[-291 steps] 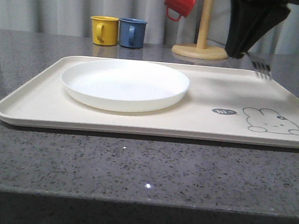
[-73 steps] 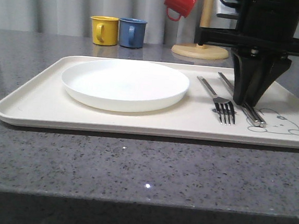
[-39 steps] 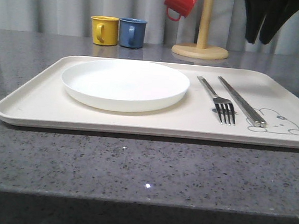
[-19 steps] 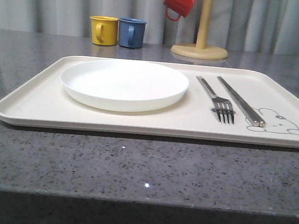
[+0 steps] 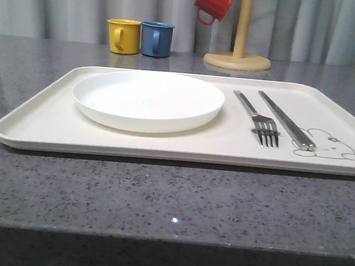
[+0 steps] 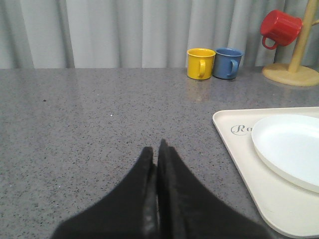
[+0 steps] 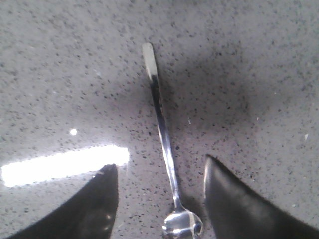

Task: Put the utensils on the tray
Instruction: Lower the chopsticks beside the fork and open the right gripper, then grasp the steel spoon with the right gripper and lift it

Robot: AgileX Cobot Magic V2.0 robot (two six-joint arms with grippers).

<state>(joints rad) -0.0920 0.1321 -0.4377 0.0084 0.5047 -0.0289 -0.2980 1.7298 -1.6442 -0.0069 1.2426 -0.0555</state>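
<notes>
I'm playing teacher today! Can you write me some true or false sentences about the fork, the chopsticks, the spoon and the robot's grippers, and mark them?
1. The fork lies on the tray. True.
2. The chopsticks lie inside the white plate. False: they lie on the tray, beside the fork, apart from the plate.
3. The spoon is already on the tray. False: it lies on the grey countertop.
4. The right gripper is open with the spoon between its fingers. True.
5. The left gripper is wide open. False: it is shut, empty.
</notes>
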